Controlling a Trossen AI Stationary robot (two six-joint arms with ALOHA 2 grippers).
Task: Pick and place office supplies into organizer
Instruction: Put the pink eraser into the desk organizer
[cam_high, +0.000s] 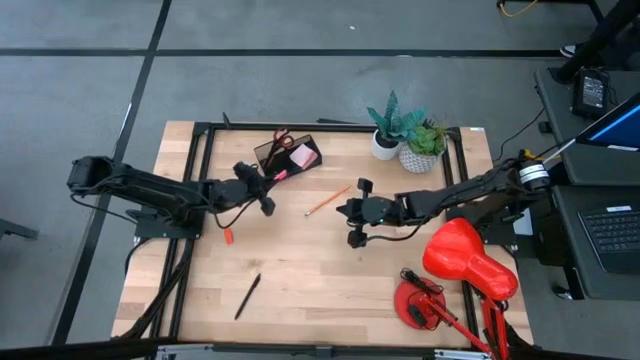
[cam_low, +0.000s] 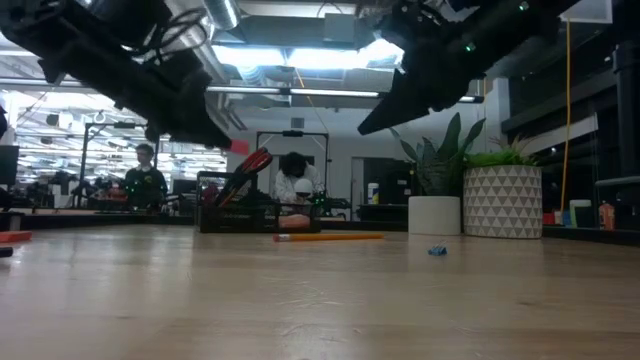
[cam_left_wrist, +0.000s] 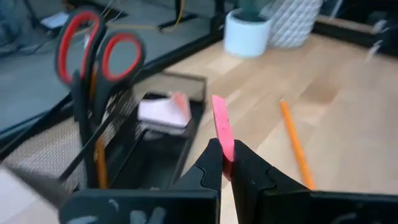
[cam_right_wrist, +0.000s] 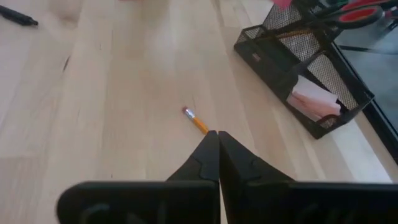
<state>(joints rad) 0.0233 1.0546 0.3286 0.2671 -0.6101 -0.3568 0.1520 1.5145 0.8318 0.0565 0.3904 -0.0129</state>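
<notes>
In left wrist, high and low views: left gripper pinches pink eraser.

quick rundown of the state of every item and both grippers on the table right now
left gripper: shut on a pink eraser, raised beside the organizer
right gripper: shut, holding nothing, above the pencil
organizer: upright on the table, partly filled
scissors: standing in the organizer, handles up
sticky notes: lying in the organizer
pencil: lying loose on the table
pen: lying loose near the front edge
red eraser: loose on the table
</notes>
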